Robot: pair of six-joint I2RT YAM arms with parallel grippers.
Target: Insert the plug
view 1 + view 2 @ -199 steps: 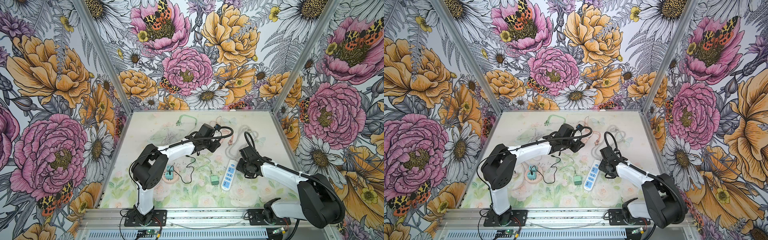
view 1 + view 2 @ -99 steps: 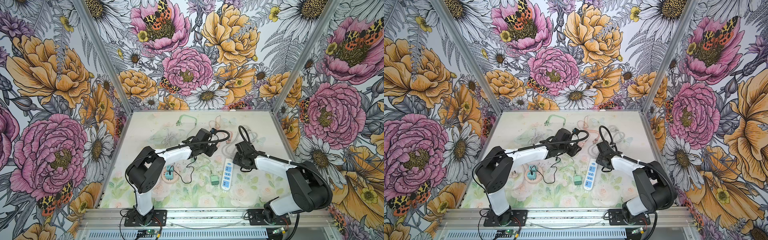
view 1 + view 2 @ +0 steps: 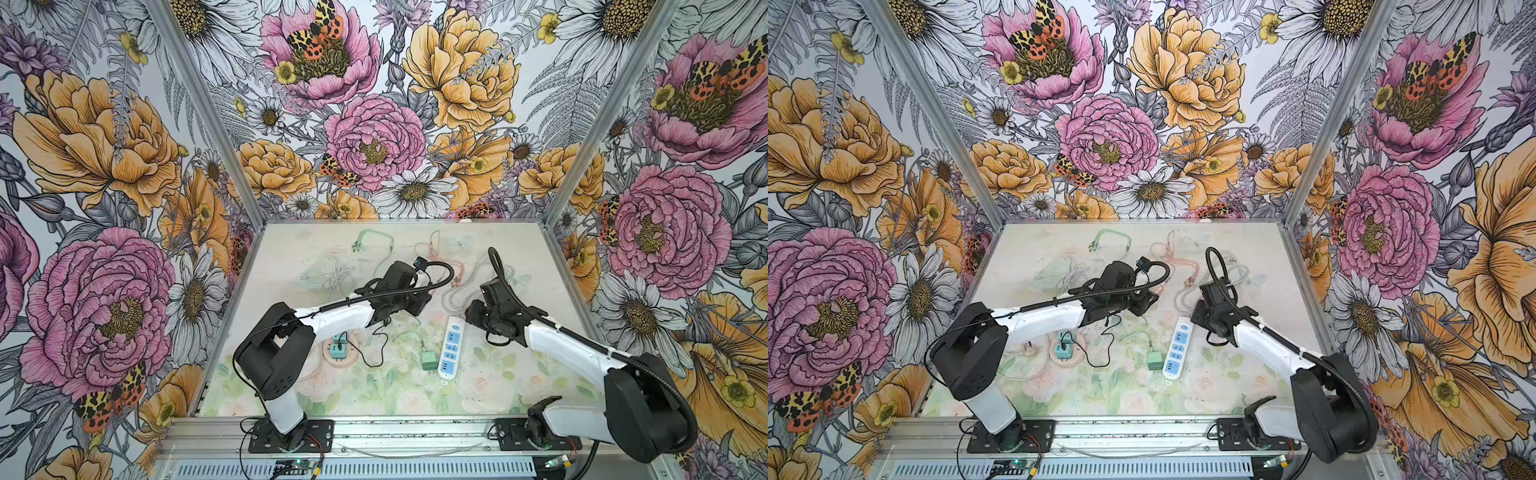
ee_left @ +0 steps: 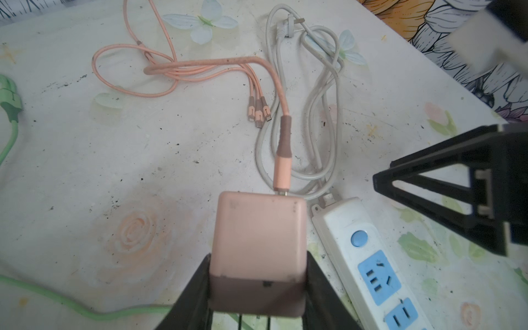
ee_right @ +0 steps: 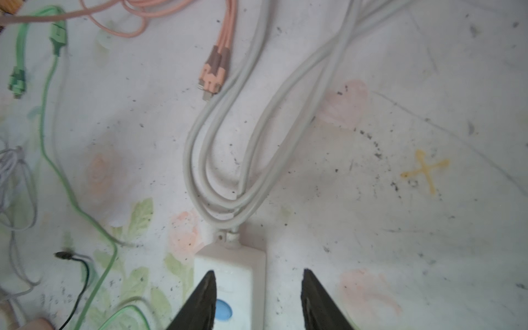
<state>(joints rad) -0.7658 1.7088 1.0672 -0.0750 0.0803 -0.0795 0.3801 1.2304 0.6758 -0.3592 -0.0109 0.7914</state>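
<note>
My left gripper (image 4: 258, 257) is shut on a pink charger plug (image 4: 258, 228), and its pink cable (image 4: 283, 160) trails away over the table. The plug hangs just beside the switch end of the white power strip (image 4: 351, 228), whose blue sockets face up. In both top views the strip (image 3: 451, 347) (image 3: 1177, 349) lies between the two arms, with the left gripper (image 3: 419, 305) at its far left. My right gripper (image 5: 258, 271) is open over the strip's cord end (image 5: 228, 268), one finger above the strip and one above bare table. It holds nothing.
The strip's grey cord (image 5: 228, 114) loops behind it. A green charger (image 3: 428, 359) lies left of the strip. Another green adapter (image 3: 338, 347) with a black lead sits on a round pad. Green (image 3: 372, 239) and white (image 3: 328, 276) cables lie further back.
My left gripper has carried the pink plug toward the front, closer to the strip. The right arm has swung about near the strip's cord end and its jaws have widened a little.
</note>
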